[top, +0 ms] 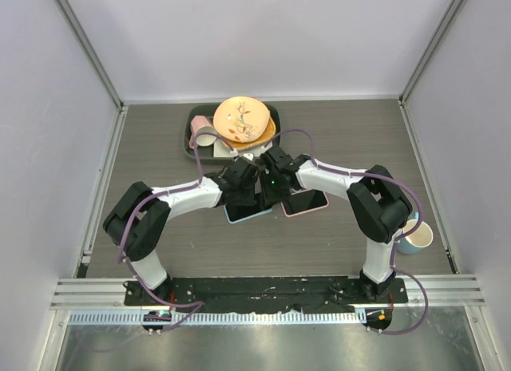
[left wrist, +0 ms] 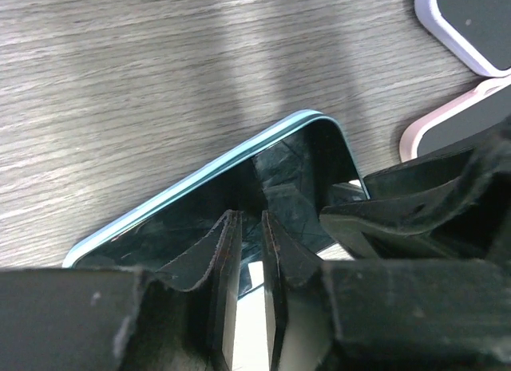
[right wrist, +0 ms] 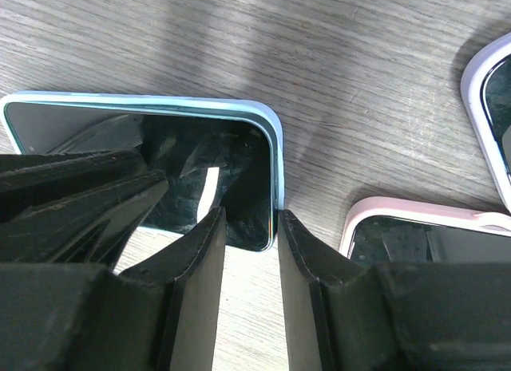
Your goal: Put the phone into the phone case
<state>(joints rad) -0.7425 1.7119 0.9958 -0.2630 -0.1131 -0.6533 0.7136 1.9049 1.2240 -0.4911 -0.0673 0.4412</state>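
A black-screened phone [left wrist: 295,171] lies in a light blue case [left wrist: 200,175] on the wooden table, at the centre of the top view [top: 247,214]. My left gripper [left wrist: 249,215] is over the phone's screen, fingers almost together with nothing between them. My right gripper [right wrist: 251,215] is slightly open and straddles the case's right edge [right wrist: 277,159], one finger over the phone [right wrist: 239,155] and one outside the case wall. In the top view both the left gripper [top: 246,191] and the right gripper [top: 270,191] meet over this phone.
A pink-cased phone [top: 305,203] lies just right of the blue one [right wrist: 423,211]. A lavender-white case [left wrist: 447,28] lies beyond it. A dark tray [top: 196,144] with a plate [top: 242,120] and a cup [top: 204,136] stands behind. A blue mug [top: 415,237] stands at the right.
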